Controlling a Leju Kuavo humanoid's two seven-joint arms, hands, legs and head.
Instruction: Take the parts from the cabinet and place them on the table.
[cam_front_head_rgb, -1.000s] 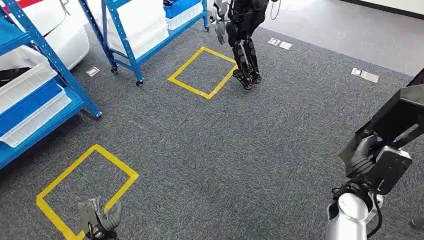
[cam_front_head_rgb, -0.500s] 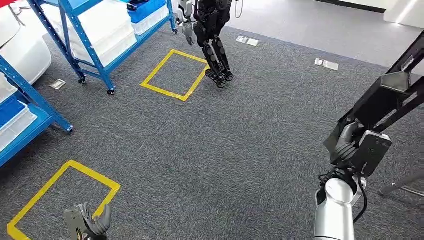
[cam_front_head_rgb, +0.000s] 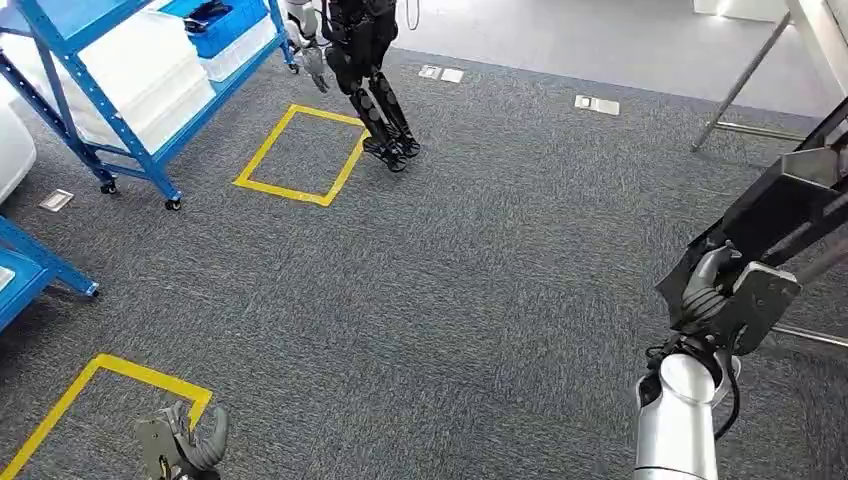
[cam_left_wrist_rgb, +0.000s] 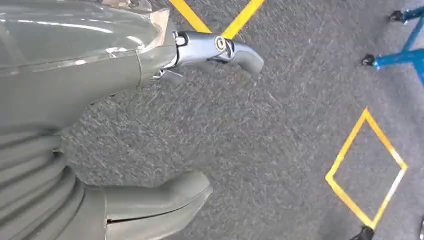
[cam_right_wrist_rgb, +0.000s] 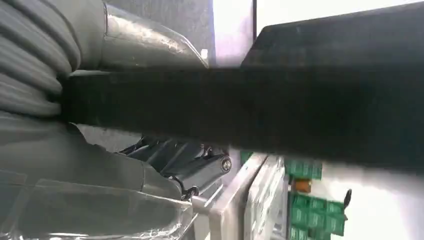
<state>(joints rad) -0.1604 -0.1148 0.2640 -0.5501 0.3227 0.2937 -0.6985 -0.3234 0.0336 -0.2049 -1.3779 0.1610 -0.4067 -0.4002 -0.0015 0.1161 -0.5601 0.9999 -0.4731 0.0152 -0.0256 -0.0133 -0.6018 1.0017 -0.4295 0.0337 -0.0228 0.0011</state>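
My right hand (cam_front_head_rgb: 712, 290) grips a long black angular part (cam_front_head_rgb: 790, 195) that sticks up and away toward the right edge of the head view. Close up in the right wrist view, the black part (cam_right_wrist_rgb: 280, 110) crosses the picture with my right hand (cam_right_wrist_rgb: 125, 170) wrapped around it. My left hand (cam_front_head_rgb: 185, 445) hangs low at the bottom left over the grey carpet, holding nothing. In the left wrist view the left hand (cam_left_wrist_rgb: 100, 100) has its fingers (cam_left_wrist_rgb: 220, 47) spread away from the thumb. The blue cabinet (cam_front_head_rgb: 110, 100), holding white and blue bins, stands at the far left.
Another humanoid robot (cam_front_head_rgb: 365, 60) stands by a yellow tape square (cam_front_head_rgb: 300, 155). A second yellow square (cam_front_head_rgb: 90, 400) lies near my left hand. A blue rack foot (cam_front_head_rgb: 50, 270) is at the left edge. Slanted metal legs (cam_front_head_rgb: 740, 85) rise at the top right.
The whole view has swung to the right, so the shelves and the other robot slid left in the picture. My right hand still holds the black part.
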